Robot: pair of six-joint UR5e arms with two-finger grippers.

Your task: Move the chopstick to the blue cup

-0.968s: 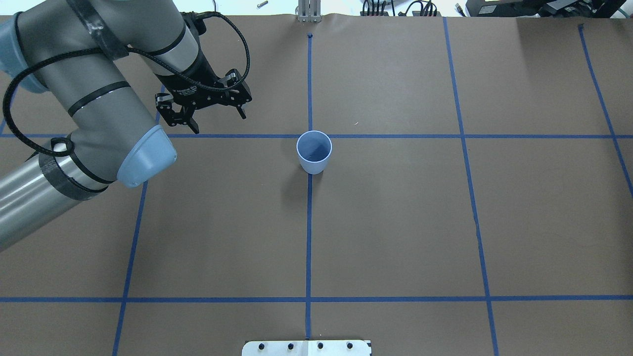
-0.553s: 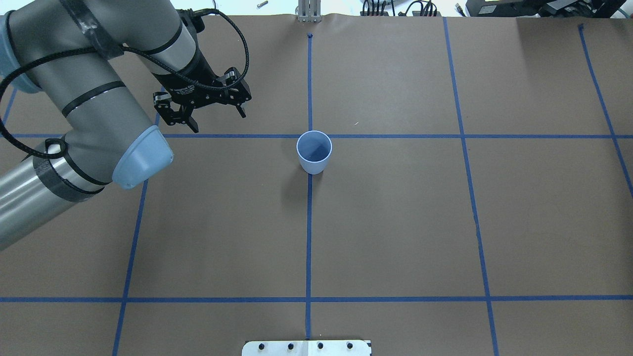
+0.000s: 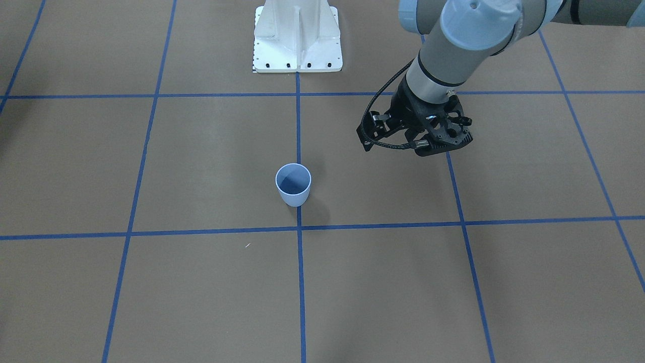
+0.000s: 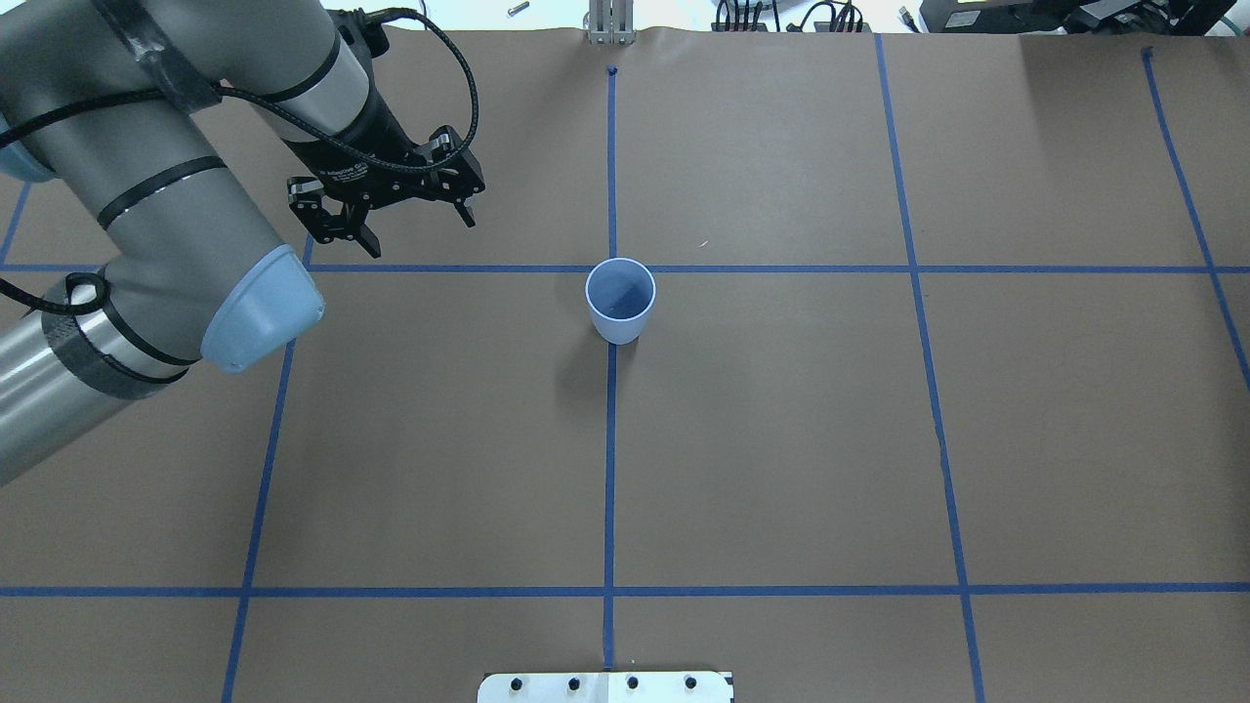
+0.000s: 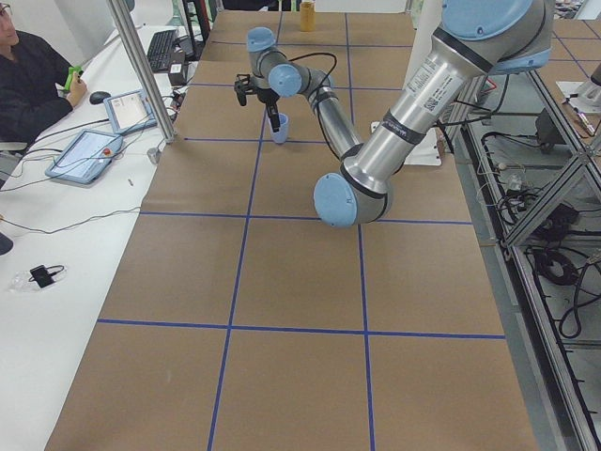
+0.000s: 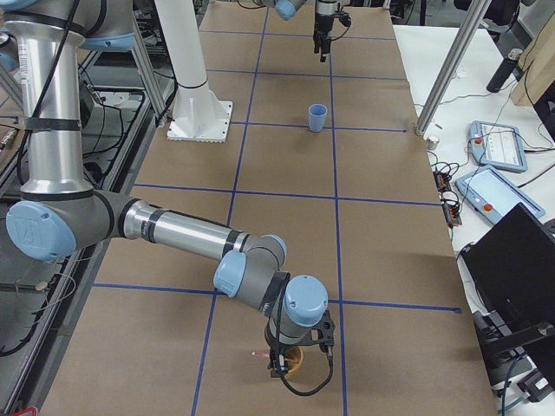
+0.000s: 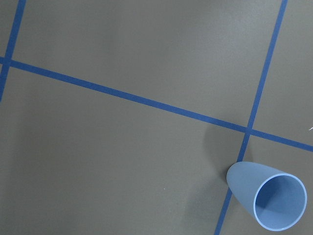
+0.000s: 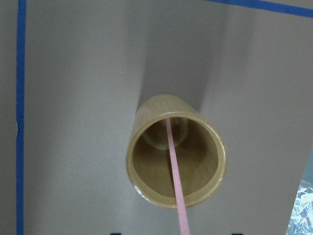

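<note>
Blue cup (image 4: 620, 305) upright at tape crossing, mid-surface (image 4: 781, 439). Left gripper (image 4: 420, 229) hovers near it, well apart, fingers spread. Chopstick (image 8: 173, 161) leans inside tan cup (image 8: 146, 169), near end cut off by frame edge. Right gripper (image 6: 291, 362) right over tan cup, fingers wide apart, gripping nothing.

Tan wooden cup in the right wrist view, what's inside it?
One pink chopstick leans inside the tan cup, lower end on the floor, upper part crossing the rim and leaving the frame. Nothing else shows; the floor beneath the stick is covered.
</note>
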